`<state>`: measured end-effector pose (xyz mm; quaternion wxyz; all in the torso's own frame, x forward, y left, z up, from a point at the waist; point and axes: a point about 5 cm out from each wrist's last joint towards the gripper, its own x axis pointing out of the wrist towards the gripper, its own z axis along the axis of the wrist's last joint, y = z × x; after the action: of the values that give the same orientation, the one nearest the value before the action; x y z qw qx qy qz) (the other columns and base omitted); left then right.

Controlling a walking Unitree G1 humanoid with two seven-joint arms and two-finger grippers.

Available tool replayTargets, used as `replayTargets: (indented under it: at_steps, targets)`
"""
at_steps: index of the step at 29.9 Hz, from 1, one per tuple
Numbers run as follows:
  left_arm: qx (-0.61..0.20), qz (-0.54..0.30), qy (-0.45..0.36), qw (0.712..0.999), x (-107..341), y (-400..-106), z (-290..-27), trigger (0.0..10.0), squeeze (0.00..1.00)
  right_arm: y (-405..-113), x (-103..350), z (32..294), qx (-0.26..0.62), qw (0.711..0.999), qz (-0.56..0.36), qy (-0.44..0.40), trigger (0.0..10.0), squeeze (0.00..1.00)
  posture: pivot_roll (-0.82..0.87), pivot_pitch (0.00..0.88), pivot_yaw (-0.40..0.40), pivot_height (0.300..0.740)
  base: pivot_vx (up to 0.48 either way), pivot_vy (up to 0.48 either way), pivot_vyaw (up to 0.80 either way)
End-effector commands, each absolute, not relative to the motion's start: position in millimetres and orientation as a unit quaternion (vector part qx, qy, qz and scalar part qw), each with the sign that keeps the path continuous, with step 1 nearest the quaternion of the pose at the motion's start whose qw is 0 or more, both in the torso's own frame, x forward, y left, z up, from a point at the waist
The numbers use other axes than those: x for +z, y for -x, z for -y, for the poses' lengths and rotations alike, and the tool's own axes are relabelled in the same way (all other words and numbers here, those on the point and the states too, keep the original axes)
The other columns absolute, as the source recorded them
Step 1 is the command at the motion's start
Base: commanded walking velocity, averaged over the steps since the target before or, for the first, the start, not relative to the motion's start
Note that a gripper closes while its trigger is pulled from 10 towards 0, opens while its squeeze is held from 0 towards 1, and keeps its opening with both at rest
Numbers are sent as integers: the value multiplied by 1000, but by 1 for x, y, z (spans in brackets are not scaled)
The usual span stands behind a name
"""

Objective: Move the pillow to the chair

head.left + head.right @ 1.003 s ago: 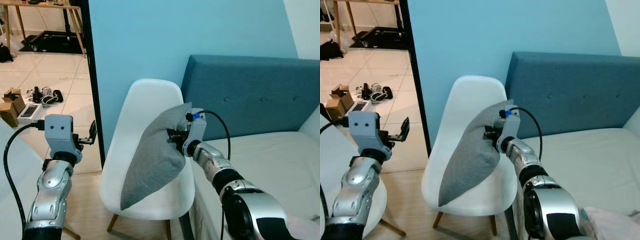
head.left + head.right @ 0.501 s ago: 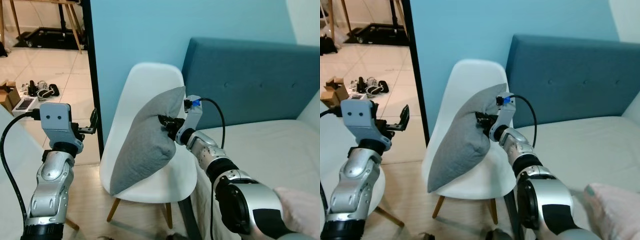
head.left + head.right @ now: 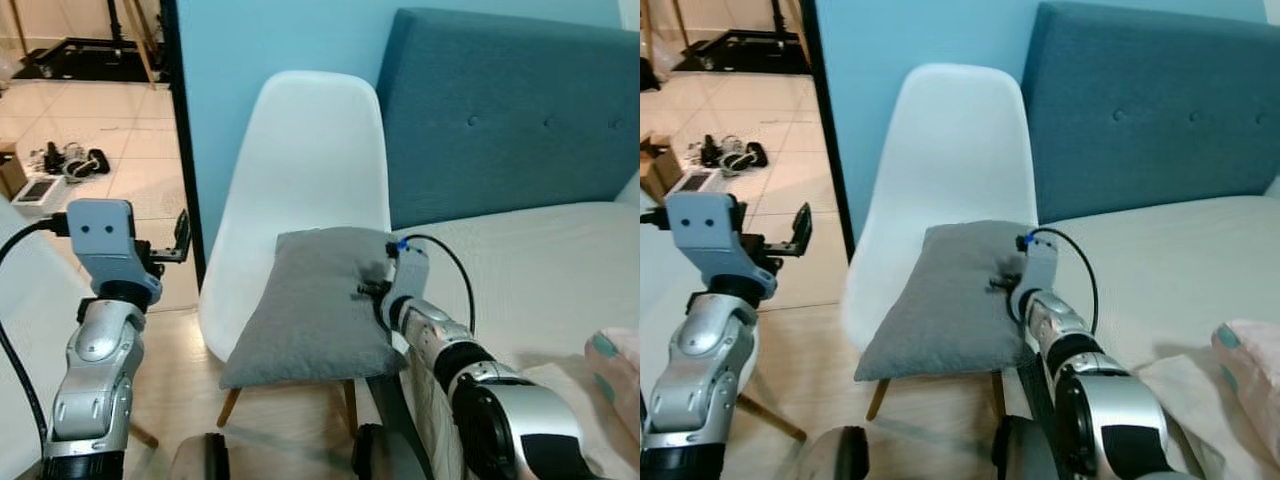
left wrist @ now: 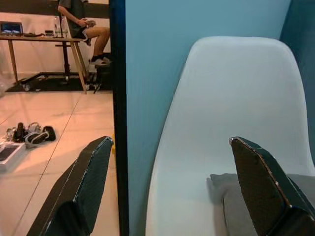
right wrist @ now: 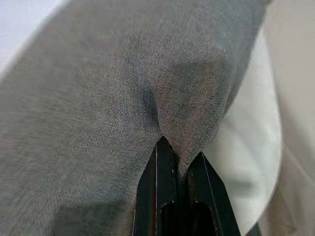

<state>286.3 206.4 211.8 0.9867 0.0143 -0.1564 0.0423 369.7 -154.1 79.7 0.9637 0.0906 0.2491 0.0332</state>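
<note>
A plain grey fabric pillow (image 3: 315,305) lies on the white moulded plastic chair (image 3: 310,150); behind are a teal buttoned upholstered headboard (image 3: 520,110) and a light blue wall (image 3: 270,40).

Grey pillow (image 3: 315,305) lies flat (slightly overhanging) on white chair (image 3: 305,160).

A home bedroom: bed (image 3: 540,250) with padded blue headboard (image 3: 500,110), white chair (image 3: 310,160), tiled floor (image 3: 100,150) beyond
</note>
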Motion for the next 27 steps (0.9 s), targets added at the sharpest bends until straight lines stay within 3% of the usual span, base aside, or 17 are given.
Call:
replayTargets:
  at_steps: [1, 5, 11, 21, 27]
  targets:
    - [42, 152, -8, 987, 212, -284, -206, 10000, 0, -369, 78, 162, 12, 963, -253, -94, 10000, 0, 117, 0, -129, 526, 0, 0, 0]
    - [48, 148, -7, 988, 216, -285, -209, 10000, 0, -370, 80, 159, 6, 956, -259, -137, 10000, 0, 120, 0, -124, 526, 0, 0, 0]
    - [45, 163, 6, 986, 229, -283, -210, 10000, 0, -378, 93, 152, 15, 964, -240, -111, 10000, 0, 104, 0, -123, 526, 0, 0, 0]
    - [40, 148, 9, 988, 232, -285, -204, 10000, 0, -395, 130, 115, 50, 978, -165, -119, 10000, 0, 121, 41, -123, 526, 0, 0, 0]
    - [60, 119, 13, 991, 220, -280, -211, 10000, 0, -397, 132, 126, 15, 984, -155, -86, 10000, 0, 97, 100, -118, 526, 0, 0, 0]
